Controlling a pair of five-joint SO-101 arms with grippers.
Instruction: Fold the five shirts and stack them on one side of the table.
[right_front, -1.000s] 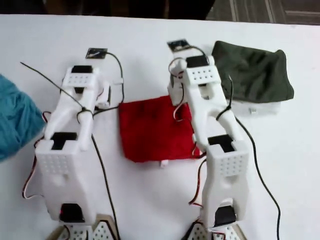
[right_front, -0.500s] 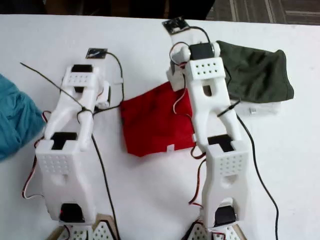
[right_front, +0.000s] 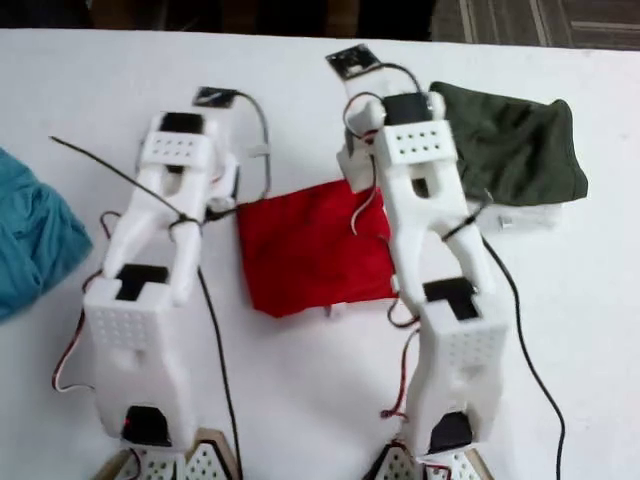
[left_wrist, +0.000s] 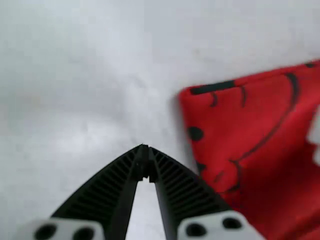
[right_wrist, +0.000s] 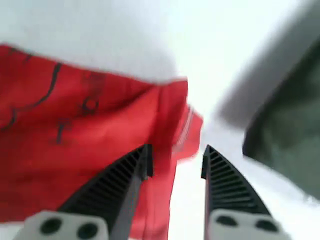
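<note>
A folded red shirt lies on the white table between my two arms. My left gripper is shut and empty, hovering over bare table just off the red shirt's corner. My right gripper is open above the red shirt's far corner, and a fold of the cloth shows between its fingers. A dark green shirt lies folded to the far right, seen close beside the right gripper as dark green cloth. A teal shirt sits at the left edge.
A pale cloth pokes out from under the green shirt. The left arm and right arm flank the red shirt, with loose cables trailing over the table.
The red shirt's far right corner was dragged away from me and has settled flatter. The left arm shifted slightly away and toward the red shirt.
</note>
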